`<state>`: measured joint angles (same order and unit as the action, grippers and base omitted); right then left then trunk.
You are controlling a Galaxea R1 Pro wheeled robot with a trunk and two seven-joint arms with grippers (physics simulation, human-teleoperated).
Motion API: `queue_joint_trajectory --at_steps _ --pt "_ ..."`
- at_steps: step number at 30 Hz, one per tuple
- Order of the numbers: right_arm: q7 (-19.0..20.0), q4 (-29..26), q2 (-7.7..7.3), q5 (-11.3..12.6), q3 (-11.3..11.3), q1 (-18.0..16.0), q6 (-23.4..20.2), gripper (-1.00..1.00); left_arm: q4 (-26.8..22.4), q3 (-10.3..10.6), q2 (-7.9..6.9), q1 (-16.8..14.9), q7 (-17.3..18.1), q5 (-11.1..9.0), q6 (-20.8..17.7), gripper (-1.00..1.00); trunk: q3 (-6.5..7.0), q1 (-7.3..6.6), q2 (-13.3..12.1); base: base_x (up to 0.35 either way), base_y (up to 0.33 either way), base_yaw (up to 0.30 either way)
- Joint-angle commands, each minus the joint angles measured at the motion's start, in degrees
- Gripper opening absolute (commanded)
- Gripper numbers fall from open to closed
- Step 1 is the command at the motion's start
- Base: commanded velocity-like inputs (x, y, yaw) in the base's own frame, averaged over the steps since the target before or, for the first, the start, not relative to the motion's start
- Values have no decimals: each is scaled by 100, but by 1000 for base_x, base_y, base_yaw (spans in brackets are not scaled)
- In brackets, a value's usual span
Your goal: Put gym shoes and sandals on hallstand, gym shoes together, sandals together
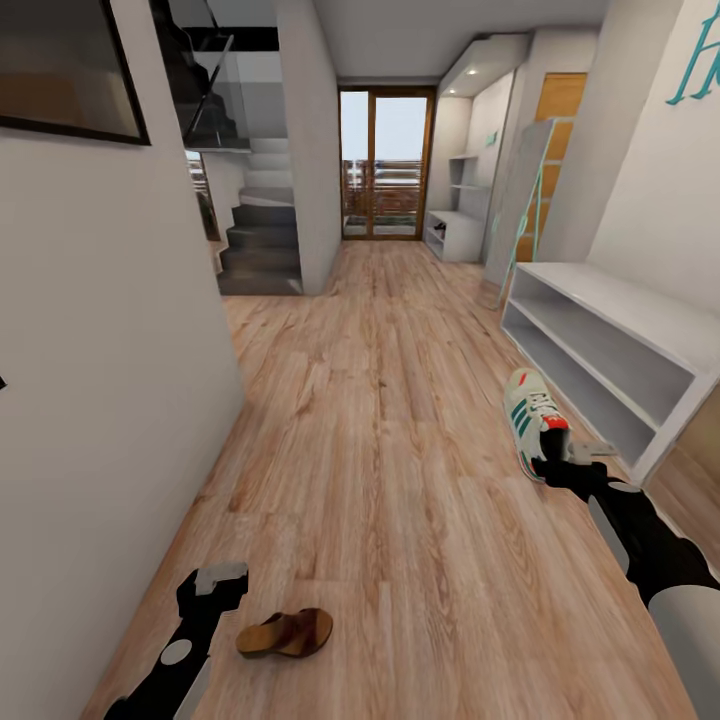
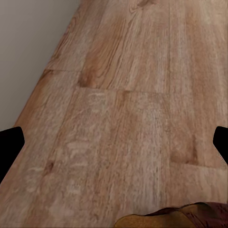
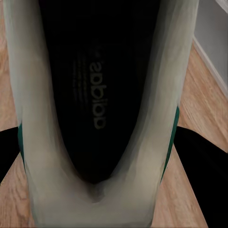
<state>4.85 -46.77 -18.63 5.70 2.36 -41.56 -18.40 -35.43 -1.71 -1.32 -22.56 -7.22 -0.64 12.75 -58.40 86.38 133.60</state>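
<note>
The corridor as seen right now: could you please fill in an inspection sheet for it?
Surface: wood plank floor.
Job's things: one sneaker in the right gripper, in front of the shoe rack; one sandal on the floor.
Clutter: nothing seen.
Grippers: right gripper's fingers either side of the sneaker's heel, holding it; left gripper open, empty, beside the sandal.
Cables: nothing seen.
Surroundings: stairs, glass door, leaning mirror.

"adidas" printed on dark insole inside gym shoe [image 3: 102,95]; teal wall lettering [image 1: 697,60] cut off, unreadable.
</note>
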Motion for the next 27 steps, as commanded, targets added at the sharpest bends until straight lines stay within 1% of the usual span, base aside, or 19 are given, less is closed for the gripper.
queue_joint_trajectory --at_steps 1,9,16,20,27 --pt "11 -10 2 59 10 -2 -32 -100 3 5 0 -3 -16 -6 17 100 -5 2 2 316 0 0" --pt "15 -108 7 62 10 -2 -32 -100 2 4 0 -3 -16 -6 17 100 -5 2 2 326 42 0" --pt "10 -164 8 62 10 -2 -40 -100 9 4 0 -3 -16 -6 17 100 -5 2 2 300 140 0" --pt "11 -166 8 62 10 -2 -41 -100 10 4 0 -3 -16 -6 17 100 -5 2 2 90 67 0" --pt "9 -166 17 62 4 -2 -41 -100 19 7 0 -3 -8 -6 17 100 -5 2 2 7 5 0"
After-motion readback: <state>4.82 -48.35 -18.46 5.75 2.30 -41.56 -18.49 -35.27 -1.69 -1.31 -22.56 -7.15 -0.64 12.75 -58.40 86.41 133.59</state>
